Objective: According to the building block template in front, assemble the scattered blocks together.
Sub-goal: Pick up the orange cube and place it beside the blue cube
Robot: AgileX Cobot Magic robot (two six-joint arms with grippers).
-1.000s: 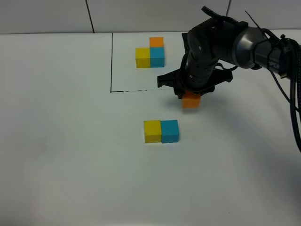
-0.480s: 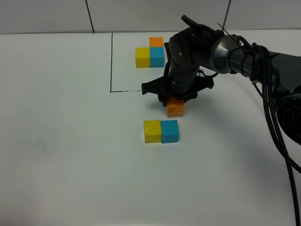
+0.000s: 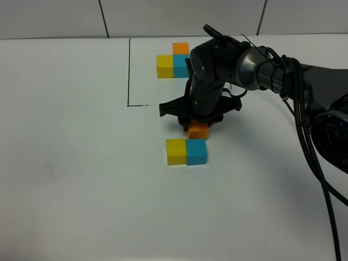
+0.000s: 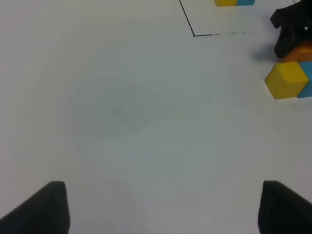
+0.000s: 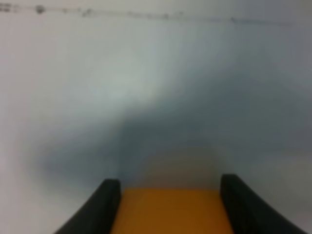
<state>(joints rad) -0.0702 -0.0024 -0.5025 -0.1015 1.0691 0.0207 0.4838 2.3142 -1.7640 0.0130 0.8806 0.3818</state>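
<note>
Orange cube point(image 3: 198, 131) clamped in R gripper point(image 3: 198, 125), just behind blue cube point(image 3: 196, 151); yellow cube point(image 3: 176, 151) touching blue's side. Layout matches template point(image 3: 174, 62). Prob last placement step. Next: seat flush vs blue, then let go. L gripper point(image 4: 165, 209) spread, idle.

A plain white tabletop point(image 3: 76, 206) — behind it a pale wall point(image 3: 49, 19) of panels with dark seams, soft light.
</note>
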